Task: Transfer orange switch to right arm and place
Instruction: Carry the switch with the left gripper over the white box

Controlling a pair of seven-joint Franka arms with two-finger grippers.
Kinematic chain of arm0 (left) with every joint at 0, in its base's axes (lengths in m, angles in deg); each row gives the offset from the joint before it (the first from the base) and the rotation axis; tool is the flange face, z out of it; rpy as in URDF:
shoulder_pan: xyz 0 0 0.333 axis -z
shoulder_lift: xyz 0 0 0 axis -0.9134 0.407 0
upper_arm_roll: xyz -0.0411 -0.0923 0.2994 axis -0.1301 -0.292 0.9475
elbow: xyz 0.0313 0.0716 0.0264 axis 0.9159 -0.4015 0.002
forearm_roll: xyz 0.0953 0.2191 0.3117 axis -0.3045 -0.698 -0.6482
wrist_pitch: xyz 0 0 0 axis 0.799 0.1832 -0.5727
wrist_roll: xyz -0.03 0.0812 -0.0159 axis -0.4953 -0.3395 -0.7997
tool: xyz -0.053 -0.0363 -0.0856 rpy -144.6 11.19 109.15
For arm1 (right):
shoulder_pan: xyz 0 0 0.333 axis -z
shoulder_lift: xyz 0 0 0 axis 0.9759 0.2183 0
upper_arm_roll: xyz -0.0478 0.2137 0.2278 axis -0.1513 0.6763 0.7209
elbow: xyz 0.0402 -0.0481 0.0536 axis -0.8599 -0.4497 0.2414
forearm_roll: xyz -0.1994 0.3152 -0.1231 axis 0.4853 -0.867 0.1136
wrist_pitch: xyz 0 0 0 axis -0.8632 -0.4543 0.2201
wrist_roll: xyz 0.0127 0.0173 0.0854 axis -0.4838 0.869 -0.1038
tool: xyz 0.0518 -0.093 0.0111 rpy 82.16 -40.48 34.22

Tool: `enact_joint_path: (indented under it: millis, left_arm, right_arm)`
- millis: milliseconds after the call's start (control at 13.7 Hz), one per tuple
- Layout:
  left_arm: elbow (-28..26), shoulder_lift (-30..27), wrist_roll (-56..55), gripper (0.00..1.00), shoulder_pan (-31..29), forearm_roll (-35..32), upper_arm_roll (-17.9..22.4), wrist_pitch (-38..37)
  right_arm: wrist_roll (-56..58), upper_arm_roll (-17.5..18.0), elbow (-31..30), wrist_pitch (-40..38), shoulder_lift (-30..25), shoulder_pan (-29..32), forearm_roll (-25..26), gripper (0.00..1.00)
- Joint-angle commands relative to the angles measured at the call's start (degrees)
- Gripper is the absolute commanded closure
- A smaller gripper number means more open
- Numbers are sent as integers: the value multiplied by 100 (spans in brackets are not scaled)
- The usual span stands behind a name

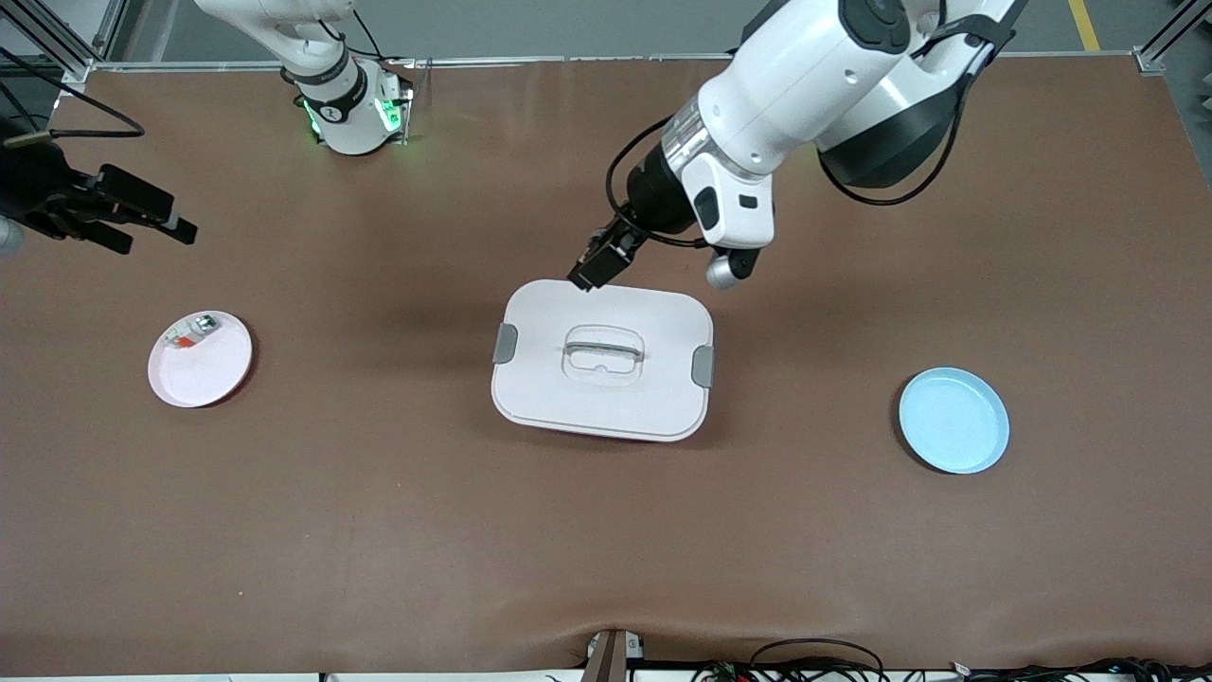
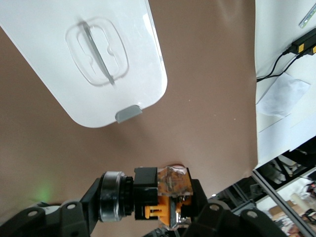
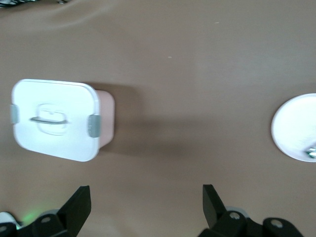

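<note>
While the left pincer (image 1: 595, 268) hangs over the lidded box's (image 1: 606, 355) 12 o'clock rim, carry toward the waiting right pincer (image 1: 142, 216), at 9 o'clock. Left wrist: it pinches the orange switch (image 2: 170, 195); present a free face. Right wrist: fingers (image 3: 79, 205) spread wide.

The left claw (image 2: 170, 210) is cut off by the left wrist view's edge, and the orange switch (image 2: 163, 195) in its grip shows only in part. The right arm (image 1: 38, 189) runs off the front view's edge. On the pink plate (image 1: 213, 374) lies a small part (image 1: 189, 333) too tiny to make out.
</note>
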Motion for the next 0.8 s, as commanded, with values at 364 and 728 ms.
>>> enact_joint_path:
  millis: [364, 728]
  left_arm:
    - [76, 562, -1845, 76, 743, -1080, 26, 1302]
    - [93, 704, -2314, 76, 946, -1391, 35, 1453]
  right_arm:
    - [-16, -18, -209, 545, -40, -217, -688, 0]
    - [45, -18, -235, 511, -49, -217, -714, 0]
